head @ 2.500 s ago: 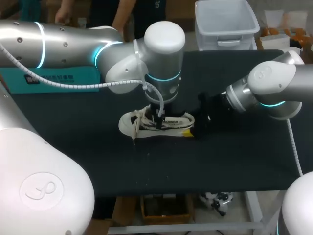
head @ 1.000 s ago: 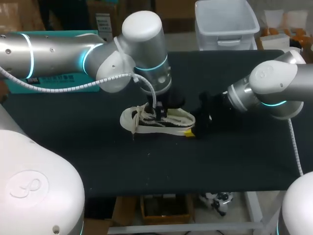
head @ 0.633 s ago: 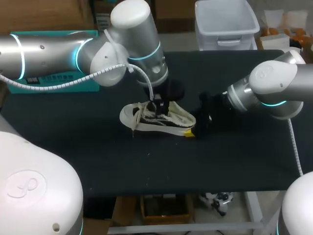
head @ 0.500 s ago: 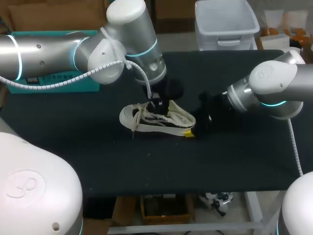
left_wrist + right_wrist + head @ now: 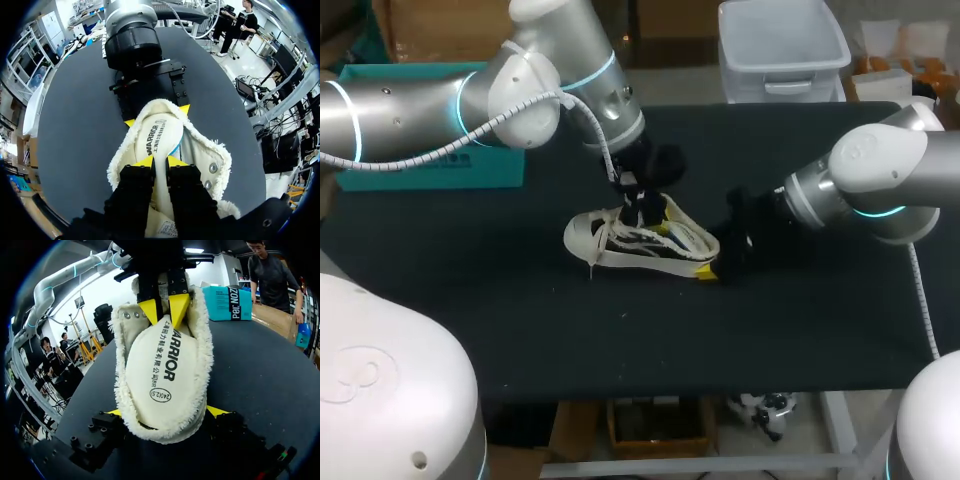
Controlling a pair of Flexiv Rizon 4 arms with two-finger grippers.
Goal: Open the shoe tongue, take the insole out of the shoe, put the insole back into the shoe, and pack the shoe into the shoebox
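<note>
A cream canvas shoe (image 5: 610,252) stands on its sole mid-table, toe to the left. My left gripper (image 5: 642,207) stands over its opening, shut on the front part of the cream insole (image 5: 160,136), which tilts up out of the shoe (image 5: 206,161). In the right wrist view the insole (image 5: 162,367) fills the shoe's fleecy mouth (image 5: 201,340), with the left gripper (image 5: 164,307) pinching its far end. My right gripper (image 5: 712,258) clasps the heel from both sides, yellow fingertips (image 5: 218,411) against the shoe. The teal shoebox (image 5: 420,160) sits at the back left.
A white plastic bin (image 5: 782,48) stands at the table's far edge, right of centre. The black table top (image 5: 620,340) lies bare in front of the shoe. My left arm's elbow (image 5: 550,70) hangs over the back left.
My left arm has swung back and to the left, and its gripper has risen, drawing the insole's front end up out of the shoe. The right arm and the shoe's heel stayed put.
</note>
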